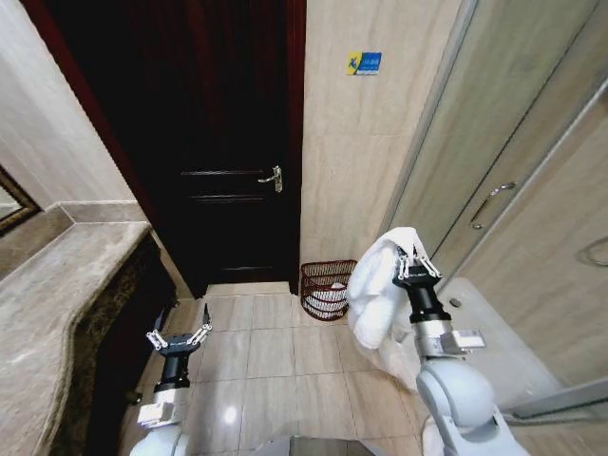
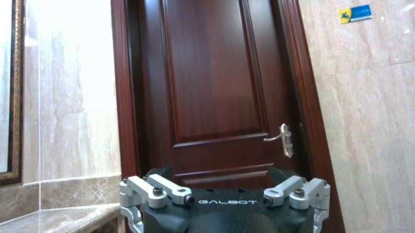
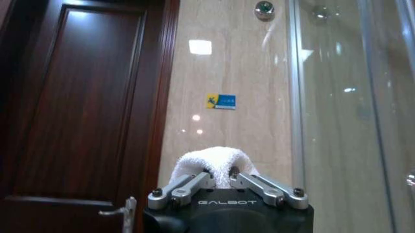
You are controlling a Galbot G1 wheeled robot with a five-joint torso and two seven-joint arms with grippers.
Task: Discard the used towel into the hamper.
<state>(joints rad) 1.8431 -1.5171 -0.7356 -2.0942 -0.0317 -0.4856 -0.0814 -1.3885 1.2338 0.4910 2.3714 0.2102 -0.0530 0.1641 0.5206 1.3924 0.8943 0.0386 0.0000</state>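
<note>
White terry, the towel (image 1: pixel 378 285) hangs in a thick fold from the right hand (image 1: pixel 416 265), whose fingers are clenched on its upper edge; in the right wrist view the cloth (image 3: pixel 216 165) bulges up between the closed fingers. Landmark: the hamper (image 1: pixel 326 290), a reddish-brown wire basket on the tiled floor (image 1: pixel 271 351) against the beige wall, just beside the dark wooden door (image 1: pixel 218 142). The towel is held up near the hamper, on its shower-glass side, not touching it. The left hand (image 1: pixel 178 339) hovers low, well apart from the hamper on its door side, near the stone table (image 1: pixel 66 294), fingers spread and holding nothing.
</note>
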